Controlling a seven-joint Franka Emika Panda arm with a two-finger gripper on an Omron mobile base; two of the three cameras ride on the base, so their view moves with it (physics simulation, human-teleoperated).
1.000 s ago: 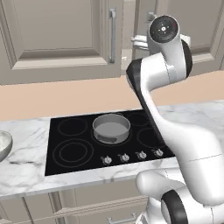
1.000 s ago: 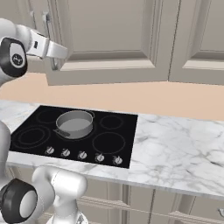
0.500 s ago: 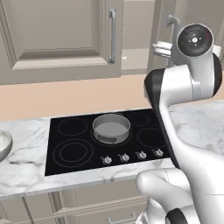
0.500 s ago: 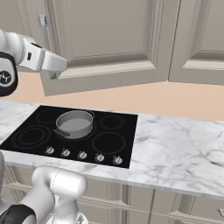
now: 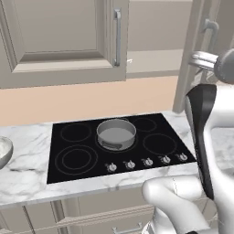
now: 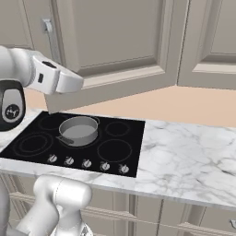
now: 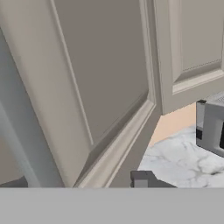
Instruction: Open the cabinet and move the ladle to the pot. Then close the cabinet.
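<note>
The cabinet's right door point(image 5: 197, 55) stands swung out, and its inner shelf shows behind it. Its left door point(image 5: 59, 36) is shut, with a vertical silver handle point(image 5: 118, 36). On that shelf a small pale sliver, the ladle point(image 5: 129, 60), peeks out beside the left door. The grey pot point(image 5: 116, 133) sits empty on the black cooktop point(image 5: 73, 160). In the hand view my gripper point(image 7: 76, 181) is close against the open door point(image 7: 100, 74). Its fingertips point(image 7: 140, 178) stand wide apart around the thin handle bar point(image 7: 19, 131). The jaws are open and grip nothing.
A whitish bowl point(image 5: 2, 151) sits at the counter's left edge. A grey boxy appliance point(image 7: 212, 129) stands on the marble counter point(image 6: 184, 156) right of the cooktop. The swung door point(image 6: 115, 50) overhangs the cooktop's back. My arm point(image 6: 46, 76) reaches in from the right.
The right door has swung much further open, and my arm has moved right with it. The jaws have widened off the handle bar.
</note>
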